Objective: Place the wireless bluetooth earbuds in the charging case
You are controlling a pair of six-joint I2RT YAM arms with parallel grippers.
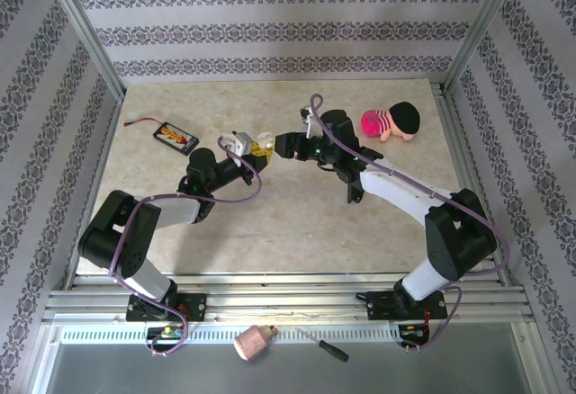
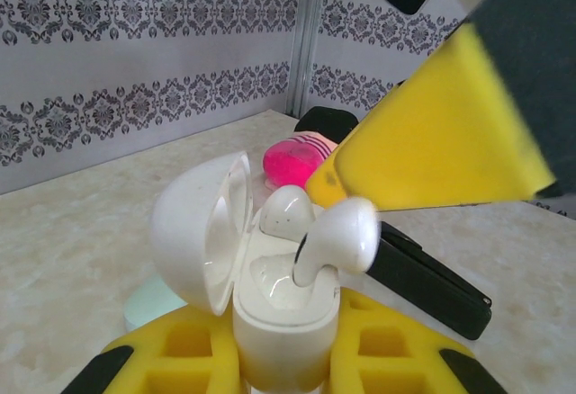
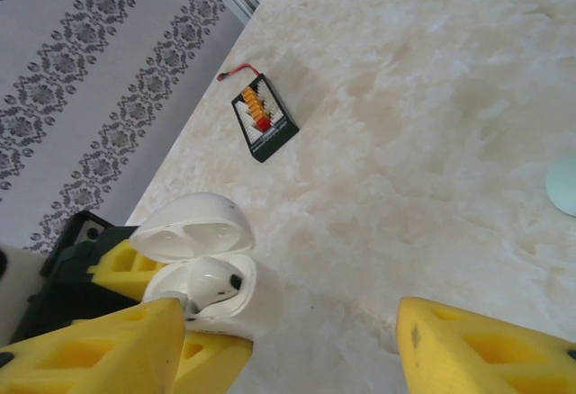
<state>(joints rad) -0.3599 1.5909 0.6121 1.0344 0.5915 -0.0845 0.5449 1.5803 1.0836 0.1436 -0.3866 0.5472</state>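
Earbud (image 2: 337, 237) stem half-seated in charging case (image 2: 279, 313) clamped by left tool (image 2: 283, 362); right tool (image 3: 292, 317) above, open and empty, should press squarely down.

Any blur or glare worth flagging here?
Left wrist: the yellow foam finger is blurred, and glare streaks the open lid of the glossy white charging case. Right wrist: its yellow fingertips are soft, the beige marbled tabletop sharp. Top external: even light, faint shadows.

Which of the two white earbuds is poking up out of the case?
The front earbud in the left wrist view: its head stands above the case, only the stem going in. The other earbud sits lower behind it, beside the lid.
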